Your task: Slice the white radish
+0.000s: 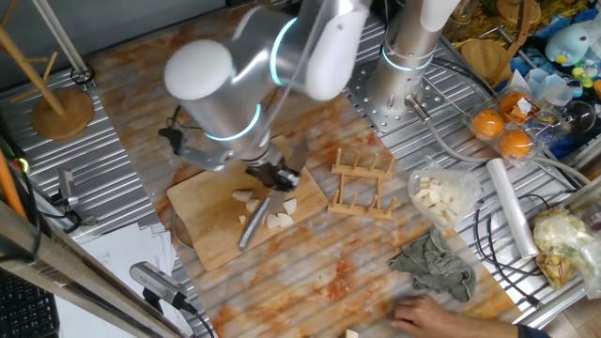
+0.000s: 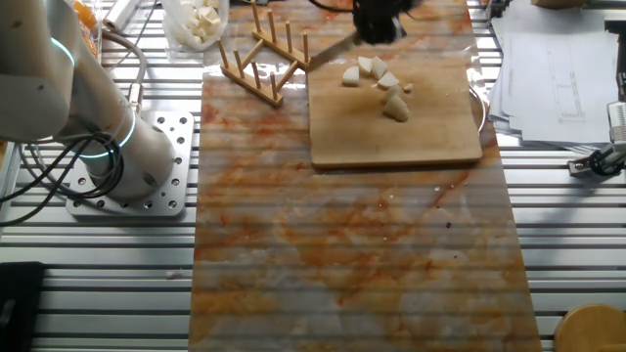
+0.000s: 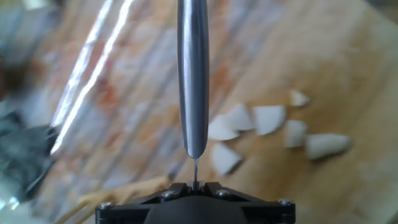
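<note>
Gripper [image 1: 274,176] clamps knife [image 3: 193,74] above cutting board [image 2: 391,137]; white radish [image 2: 380,80] pieces lie beside blade. Risk: loose slices skid under next cut.

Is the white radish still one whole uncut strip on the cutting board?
No, the white radish lies as several separate cream pieces scattered on the cutting board, beside the knife held in the claw.
</note>
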Tool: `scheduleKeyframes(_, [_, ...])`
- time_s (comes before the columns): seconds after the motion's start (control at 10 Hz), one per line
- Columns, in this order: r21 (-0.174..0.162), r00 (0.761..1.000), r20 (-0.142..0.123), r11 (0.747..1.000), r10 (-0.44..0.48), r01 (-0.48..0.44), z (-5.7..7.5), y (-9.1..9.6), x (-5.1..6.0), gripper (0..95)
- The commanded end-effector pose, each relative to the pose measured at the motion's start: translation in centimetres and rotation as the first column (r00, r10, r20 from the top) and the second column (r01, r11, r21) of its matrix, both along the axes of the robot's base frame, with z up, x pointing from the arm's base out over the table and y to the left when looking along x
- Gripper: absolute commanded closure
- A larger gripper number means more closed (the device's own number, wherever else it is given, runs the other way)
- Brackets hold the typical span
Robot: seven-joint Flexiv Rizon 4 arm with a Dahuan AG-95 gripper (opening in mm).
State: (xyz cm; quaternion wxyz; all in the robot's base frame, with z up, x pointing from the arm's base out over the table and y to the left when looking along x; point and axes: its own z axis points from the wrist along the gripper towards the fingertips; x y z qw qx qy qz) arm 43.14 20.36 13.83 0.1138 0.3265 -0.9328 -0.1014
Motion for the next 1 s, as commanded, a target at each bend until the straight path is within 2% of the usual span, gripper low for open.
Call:
scheduleKeyframes(0.1, [0.073, 0.995, -0.014, 0.992, 0.1, -0.099, 0.5, 0.6, -3.0, 95.0])
scheduleKeyframes(0.2, [0.102, 0.994, -0.045, 0.99, 0.099, -0.094, 0.5, 0.0, -3.8, 95.0])
scheduleKeyframes(0.4, [0.103, 0.992, -0.055, 0.989, 0.115, -0.109, 0.3, -0.6, -4.8, 95.0])
scheduleKeyframes(0.5, [0.093, 0.992, -0.057, 0.99, 0.111, -0.105, 0.2, -0.8, -5.1, 95.0])
scheduleKeyframes(0.9, [0.055, 0.992, -0.059, 0.993, 0.108, -0.105, 0.2, -0.9, -4.8, 95.0])
scheduleKeyframes(1.0, [0.064, 0.991, -0.055, 0.991, 0.118, -0.115, 0.3, -0.7, -4.9, 95.0])
